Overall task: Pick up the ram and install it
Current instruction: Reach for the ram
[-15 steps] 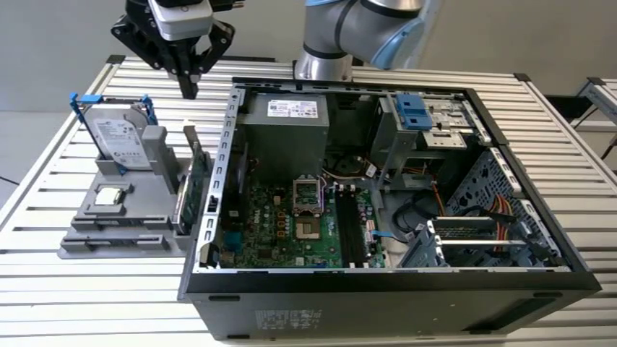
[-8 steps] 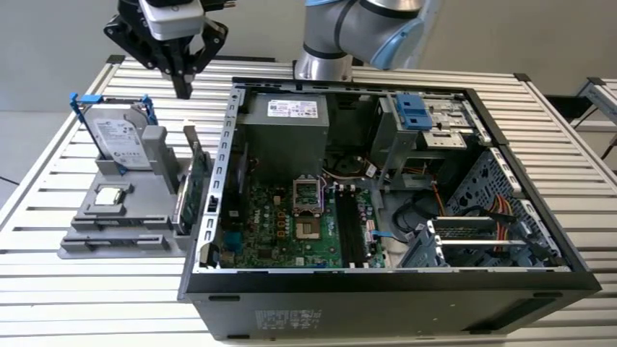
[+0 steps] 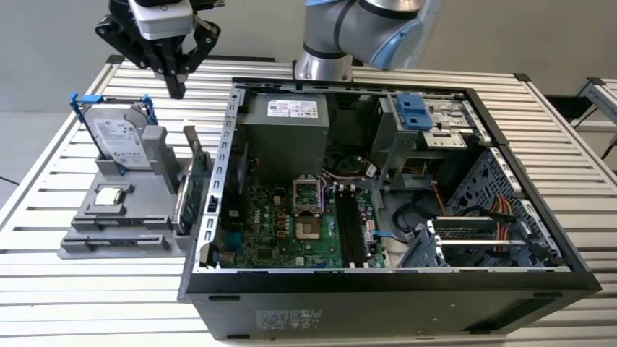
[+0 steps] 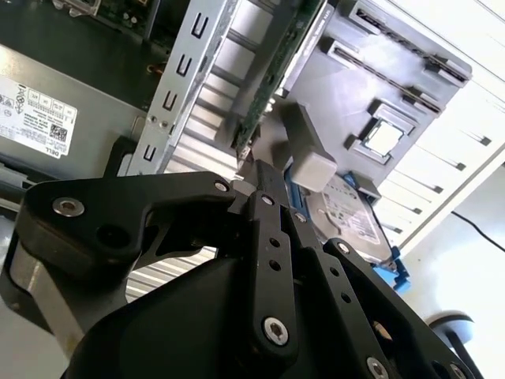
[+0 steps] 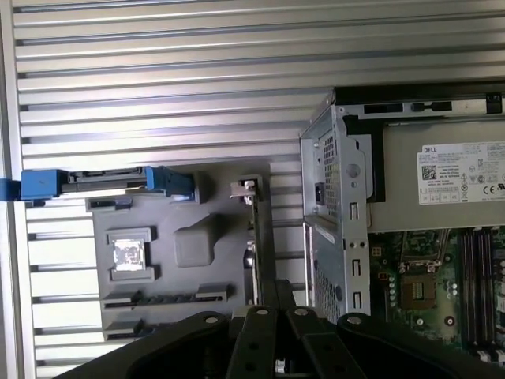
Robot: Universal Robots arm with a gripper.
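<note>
The fingers (image 3: 176, 85) are pressed together with nothing between them, hanging high above the slatted table (image 3: 58, 289). Below them sits a grey holder (image 3: 106, 244) carrying a hard drive (image 3: 123, 141) and an upright green card (image 3: 199, 184). In the second wrist view the closed tips lie close to that card's end. The ram (image 3: 344, 224) appears to be a stick standing in the grey holder beside the open computer case (image 3: 386, 288). It is well apart from the fingers, toward the exterior view's left.
</note>
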